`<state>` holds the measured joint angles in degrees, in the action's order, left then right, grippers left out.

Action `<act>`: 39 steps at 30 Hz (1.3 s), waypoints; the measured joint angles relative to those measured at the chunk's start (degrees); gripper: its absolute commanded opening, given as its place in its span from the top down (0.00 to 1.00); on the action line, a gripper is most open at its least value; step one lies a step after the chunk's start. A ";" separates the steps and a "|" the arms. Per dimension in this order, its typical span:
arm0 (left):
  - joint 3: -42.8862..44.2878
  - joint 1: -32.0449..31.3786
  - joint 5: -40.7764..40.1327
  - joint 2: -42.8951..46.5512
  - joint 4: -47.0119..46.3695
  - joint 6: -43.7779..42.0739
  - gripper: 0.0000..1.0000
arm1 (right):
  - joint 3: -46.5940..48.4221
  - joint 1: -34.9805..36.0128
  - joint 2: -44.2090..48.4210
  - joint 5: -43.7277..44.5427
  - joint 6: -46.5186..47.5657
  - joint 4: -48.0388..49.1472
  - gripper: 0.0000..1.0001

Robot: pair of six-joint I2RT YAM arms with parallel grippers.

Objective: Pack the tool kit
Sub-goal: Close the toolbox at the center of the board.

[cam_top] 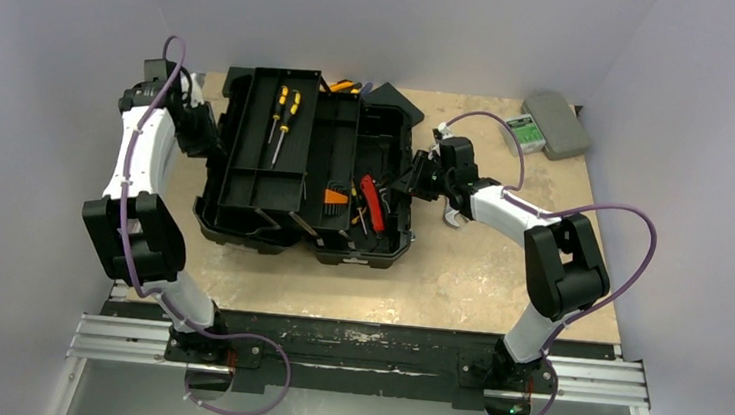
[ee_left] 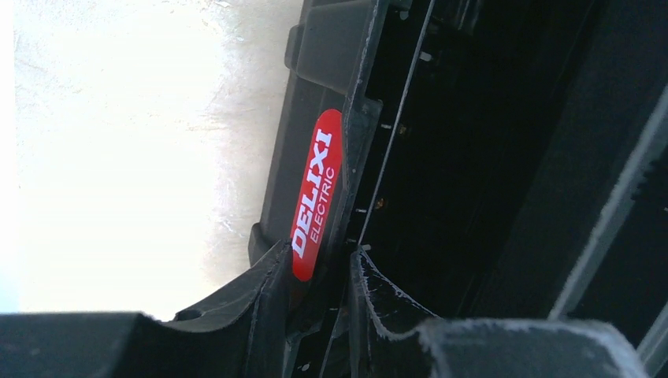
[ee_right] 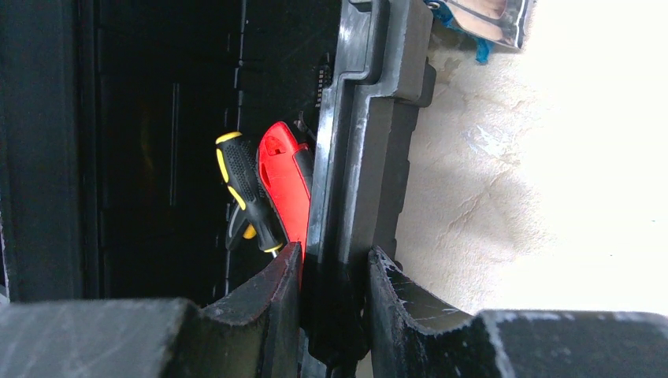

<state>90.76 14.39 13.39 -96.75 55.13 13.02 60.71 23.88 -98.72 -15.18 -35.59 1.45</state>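
Observation:
The tool kit (cam_top: 241, 229) is a black toolbox lying open on the table. Two yellow-and-black screwdrivers (cam_top: 284, 120) rest in its left half and a red-handled knife (cam_top: 374, 203) in its right half. My left gripper (cam_top: 207, 141) is at the box's left edge. In the left wrist view its fingers (ee_left: 319, 264) sit tight on both sides of the rim (ee_left: 356, 157) carrying the red label (ee_left: 317, 189). My right gripper (cam_top: 412, 178) is at the right edge. There its fingers (ee_right: 335, 260) are shut on the side wall (ee_right: 370, 142), with a red handle (ee_right: 285, 181) and a screwdriver (ee_right: 244, 189) just inside.
A grey case (cam_top: 556, 124) with a green-labelled device (cam_top: 526, 131) lies at the back right corner. A small flat black box (cam_top: 393, 97) sits behind the toolbox. Pale walls close in on the left, back and right of the table.

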 measured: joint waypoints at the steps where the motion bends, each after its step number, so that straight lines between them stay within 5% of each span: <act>1: 0.46 -0.28 -0.24 0.42 0.68 0.13 1.00 | 0.00 0.00 0.00 0.00 0.07 0.02 1.00; 6: 1.99 -3.23 -4.50 2.73 2.99 0.44 1.00 | 0.00 0.02 0.00 0.04 0.20 0.11 1.00; 17: 4.46 -20.79 -30.10 9.44 4.48 -2.29 1.00 | -0.76 0.11 0.02 0.48 -0.28 1.60 1.00; 39: 10.95 -51.54 -71.56 4.00 4.13 -11.96 1.00 | -0.39 3.28 0.24 6.78 -0.39 1.79 1.00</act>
<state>101.71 -37.15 -58.17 -92.75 59.27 1.06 60.31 27.16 -98.48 -8.40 -35.99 3.25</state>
